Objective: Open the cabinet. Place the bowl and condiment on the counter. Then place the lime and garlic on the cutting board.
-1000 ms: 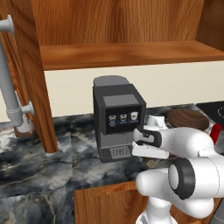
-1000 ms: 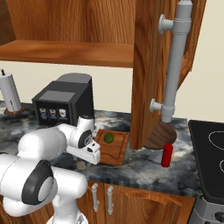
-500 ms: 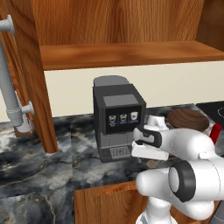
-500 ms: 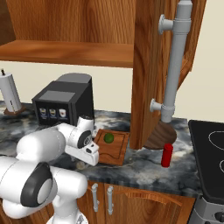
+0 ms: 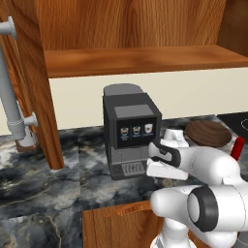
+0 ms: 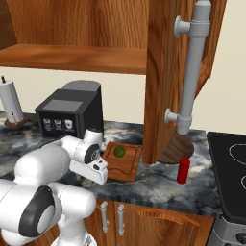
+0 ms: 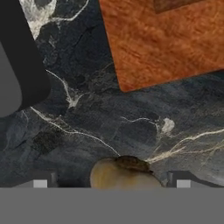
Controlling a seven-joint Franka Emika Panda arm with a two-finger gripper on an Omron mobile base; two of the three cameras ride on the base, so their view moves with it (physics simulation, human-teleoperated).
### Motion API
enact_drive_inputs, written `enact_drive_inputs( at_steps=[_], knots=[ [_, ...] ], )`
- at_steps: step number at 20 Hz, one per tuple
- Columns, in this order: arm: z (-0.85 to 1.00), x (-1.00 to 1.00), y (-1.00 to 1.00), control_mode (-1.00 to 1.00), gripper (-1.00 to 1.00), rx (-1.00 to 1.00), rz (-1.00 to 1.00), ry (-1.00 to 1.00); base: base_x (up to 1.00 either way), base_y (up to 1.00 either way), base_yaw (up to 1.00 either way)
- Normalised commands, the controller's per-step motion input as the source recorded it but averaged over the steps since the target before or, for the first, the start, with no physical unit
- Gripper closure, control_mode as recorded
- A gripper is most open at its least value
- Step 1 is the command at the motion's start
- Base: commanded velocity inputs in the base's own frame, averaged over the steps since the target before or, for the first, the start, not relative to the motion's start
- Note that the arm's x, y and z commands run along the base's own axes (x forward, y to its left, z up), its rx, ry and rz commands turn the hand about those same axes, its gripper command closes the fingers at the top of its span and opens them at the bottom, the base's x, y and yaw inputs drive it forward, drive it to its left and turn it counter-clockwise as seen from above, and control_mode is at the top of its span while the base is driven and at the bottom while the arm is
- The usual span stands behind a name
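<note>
The cabinet stands open, its door swung out with the grey bar handle showing. On the counter sit the dark bowl, partly behind the door, and the red condiment. The lime lies on the cutting board. My gripper is open and points down at the counter just off the cutting board's corner. The pale garlic lies between the fingertips. From the left, the gripper hangs over the garlic, near the bowl and condiment.
A black coffee machine stands right behind my hand, its base close to the left finger. A stovetop lies at the far right. A white cylinder on a stand is at the far left. Lower wooden cabinets run below the counter.
My hand has sunk a little toward the counter beside the cutting board. The jaws stay open and nothing else has moved.
</note>
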Motion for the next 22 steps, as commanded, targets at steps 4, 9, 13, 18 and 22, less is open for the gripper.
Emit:
enact_drive_inputs(
  at_steps=[4,9,13,18,22],
  knots=[
    [-0.19,-0.4,0.01,-1.0,-1.0,0.0,0.0,0.0,0.0,0.0,0.0],
    [-0.09,-0.26,0.0,-1.0,1.0,0.0,0.0,0.0,0.0,0.0,0.0],
    [0.0,-0.2,0.0,-1.0,1.0,0.0,0.0,0.0,0.0,0.0,0.0],
    [0.02,-0.18,0.0,-1.0,1.0,0.0,0.0,0.0,0.0,0.0,0.0],
    [0.51,-0.19,-0.02,-1.0,1.0,-0.01,0.02,-0.1,0.0,0.0,0.0]
  ],
)
